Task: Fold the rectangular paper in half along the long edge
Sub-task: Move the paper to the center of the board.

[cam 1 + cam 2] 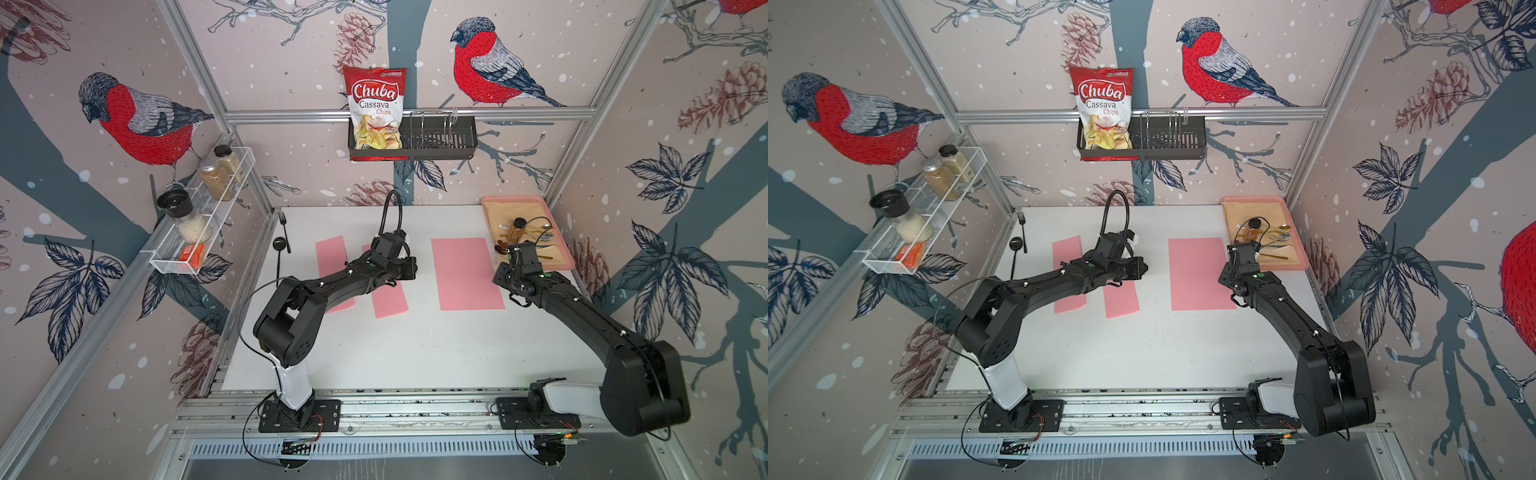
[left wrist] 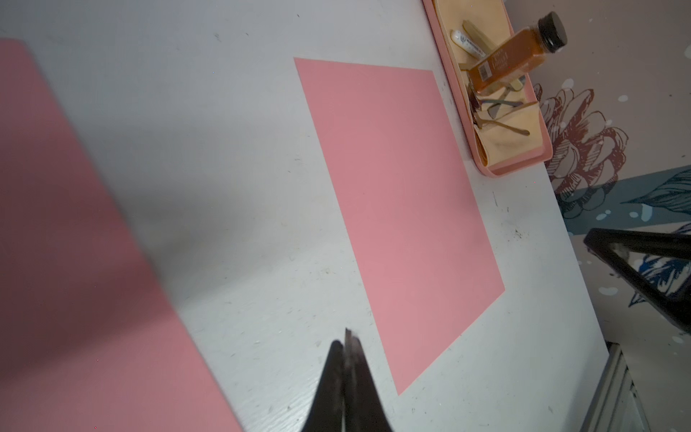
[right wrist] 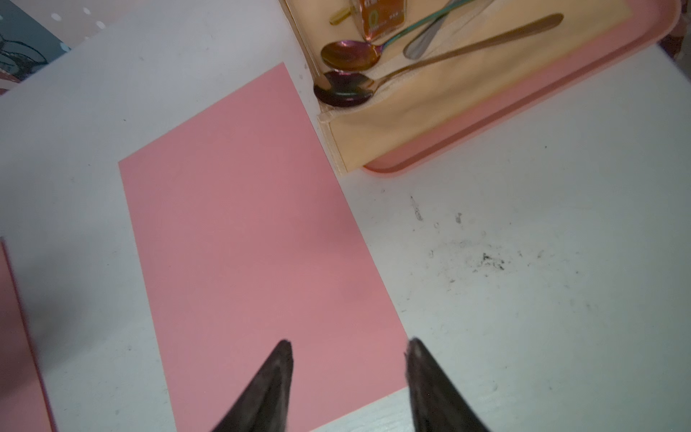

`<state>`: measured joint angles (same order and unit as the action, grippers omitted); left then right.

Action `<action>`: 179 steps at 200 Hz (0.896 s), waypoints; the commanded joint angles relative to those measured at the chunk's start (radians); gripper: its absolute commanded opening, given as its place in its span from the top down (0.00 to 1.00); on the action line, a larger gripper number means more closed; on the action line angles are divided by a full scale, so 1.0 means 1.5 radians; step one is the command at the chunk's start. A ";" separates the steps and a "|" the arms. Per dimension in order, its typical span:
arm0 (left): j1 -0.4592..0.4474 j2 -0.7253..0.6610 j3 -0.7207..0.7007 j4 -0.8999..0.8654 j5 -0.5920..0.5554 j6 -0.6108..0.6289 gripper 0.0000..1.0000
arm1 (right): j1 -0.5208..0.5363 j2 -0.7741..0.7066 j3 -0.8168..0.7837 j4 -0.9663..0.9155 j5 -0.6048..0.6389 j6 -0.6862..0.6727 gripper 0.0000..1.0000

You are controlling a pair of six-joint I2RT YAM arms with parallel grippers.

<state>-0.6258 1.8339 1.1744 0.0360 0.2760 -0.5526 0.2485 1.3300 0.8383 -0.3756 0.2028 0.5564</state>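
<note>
One bottle in tray, chips in basket

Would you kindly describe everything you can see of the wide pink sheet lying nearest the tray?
The wide pink sheet is a plain, matte rectangle of what looks like paper, unfolded and uncreased, lying flat on the white table with its long edges running away from the robot. Its far right corner sits close beside the pink tray; contact cannot be told. The open right claw hangs over its near right corner, one tip above the paper.
</note>
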 commanded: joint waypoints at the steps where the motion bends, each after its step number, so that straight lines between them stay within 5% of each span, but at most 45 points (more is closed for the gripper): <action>1: -0.011 0.016 -0.001 0.087 0.038 -0.049 1.00 | 0.004 0.028 0.000 0.010 -0.025 -0.019 0.52; 141: -0.026 -0.034 -0.098 0.075 -0.089 -0.130 0.91 | 0.095 0.288 0.122 0.011 -0.003 -0.080 0.45; 154: -0.026 -0.033 -0.103 0.071 -0.103 -0.139 1.00 | 0.104 0.292 0.121 0.010 -0.006 -0.082 0.45; 179: -0.027 -0.033 -0.111 0.069 -0.123 -0.149 1.00 | 0.124 0.295 0.115 0.010 -0.009 -0.079 0.45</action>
<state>-0.6647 1.7828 1.0161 0.1440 0.1436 -0.7532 0.4122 1.7679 1.0145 -0.3611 0.1795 0.4442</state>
